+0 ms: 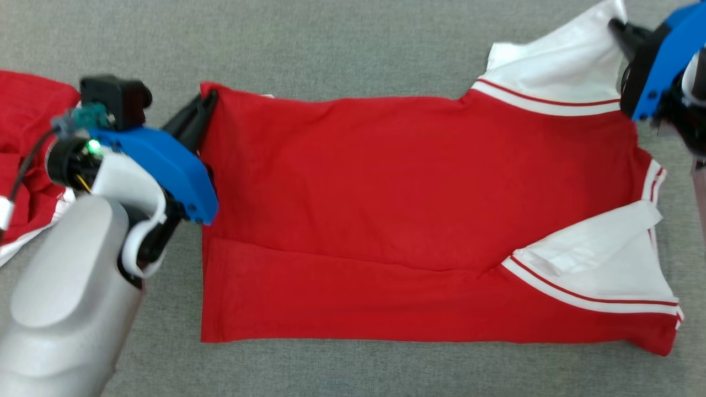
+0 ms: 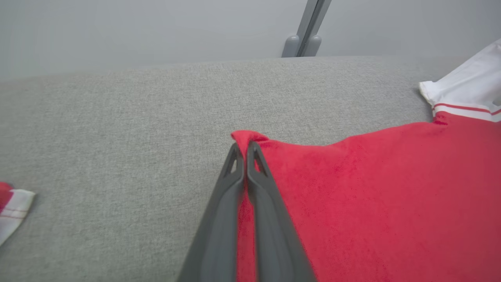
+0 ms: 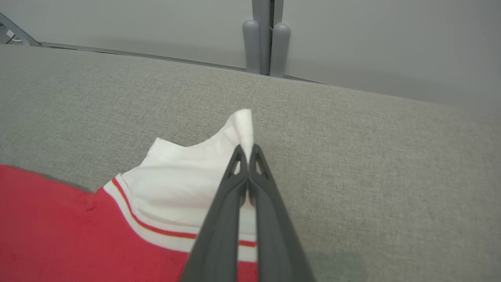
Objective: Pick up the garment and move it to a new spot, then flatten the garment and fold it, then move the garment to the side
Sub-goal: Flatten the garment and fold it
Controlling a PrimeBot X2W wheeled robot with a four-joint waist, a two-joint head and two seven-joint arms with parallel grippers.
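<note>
Head view: left tool [image 1: 207, 102], right tool [image 1: 618, 26], tight on garment [image 1: 386, 193].

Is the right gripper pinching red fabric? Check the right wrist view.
No, the right gripper is shut on the garment's white sleeve.

- Grey woven-fabric tabletop [image 1: 342, 44] runs wide under everything, evenly lit.
- Plain pale grey wall [image 2: 117, 27] right behind its far edge.
- Grey upright post [image 3: 260, 9] stands at that edge.
</note>
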